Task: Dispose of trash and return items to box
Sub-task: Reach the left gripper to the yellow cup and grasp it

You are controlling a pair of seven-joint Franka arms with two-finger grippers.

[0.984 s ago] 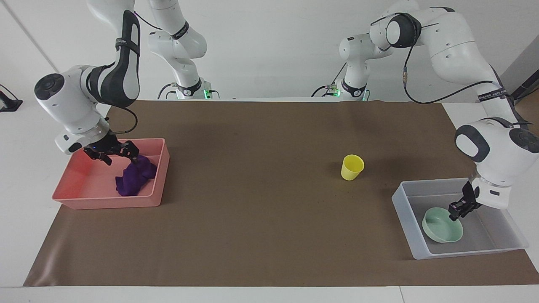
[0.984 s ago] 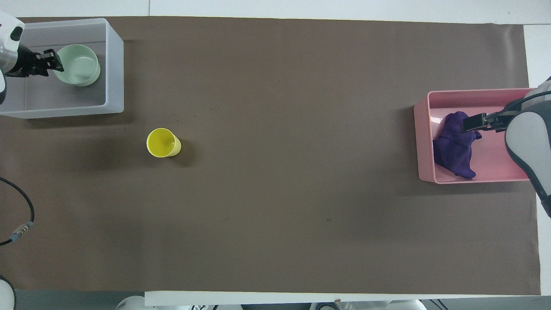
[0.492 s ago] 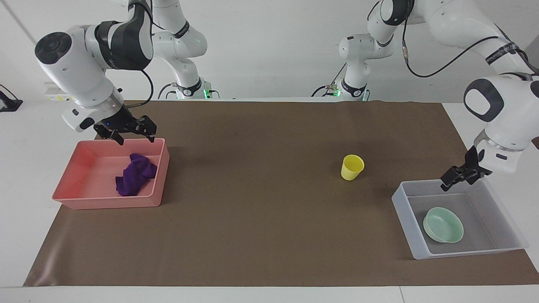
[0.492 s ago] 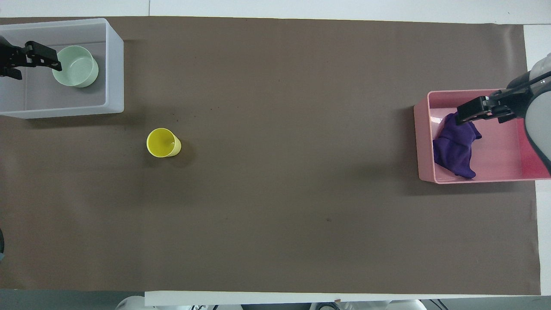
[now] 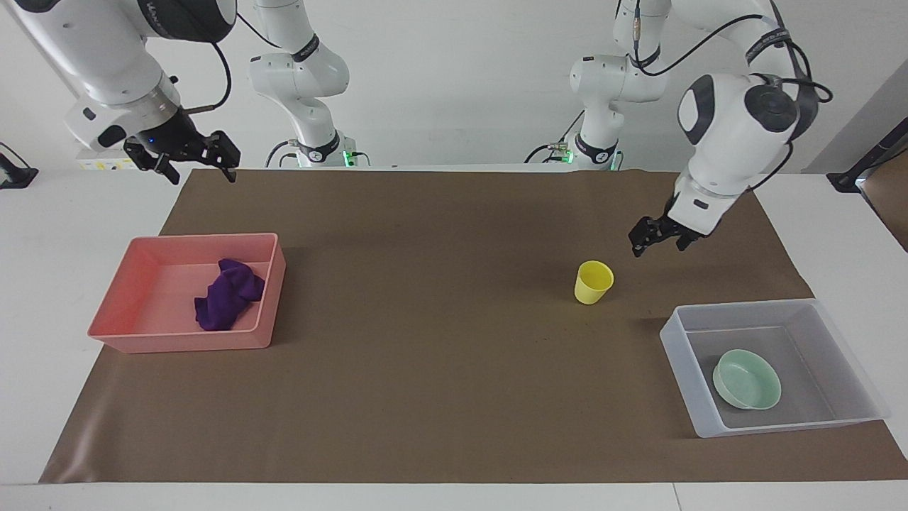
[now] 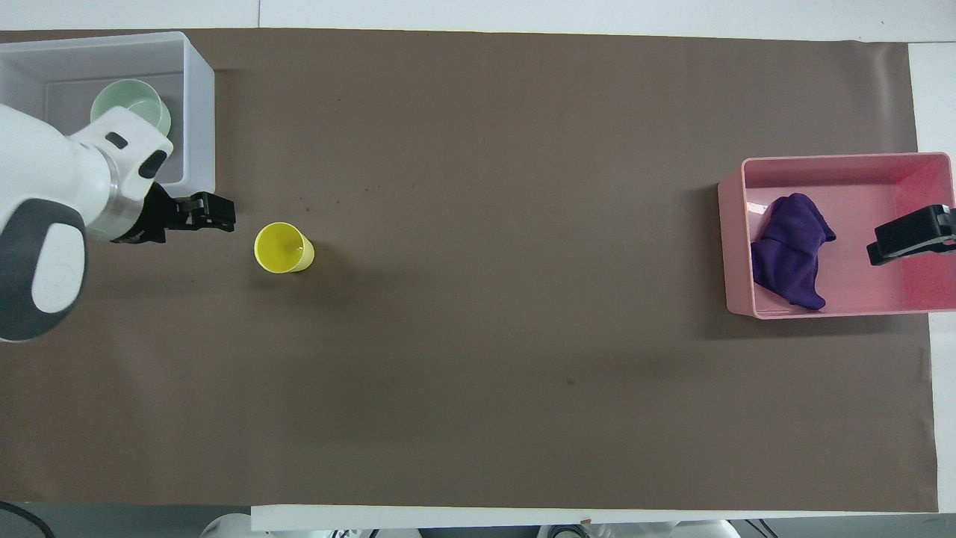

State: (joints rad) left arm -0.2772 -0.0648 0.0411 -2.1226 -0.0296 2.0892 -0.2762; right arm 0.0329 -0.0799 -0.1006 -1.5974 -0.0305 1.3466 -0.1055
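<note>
The left gripper (image 5: 656,239) has been lifted out of the box (image 5: 837,316) and is now held over the table (image 5: 440,355) beside the yellow cup (image 5: 593,282), fingers spread wide, empty. The mint-green bowl (image 5: 746,380) is left in the box. The right gripper (image 5: 193,160) has been raised from the pink tray (image 5: 159,335), fingers spread wide.
</note>
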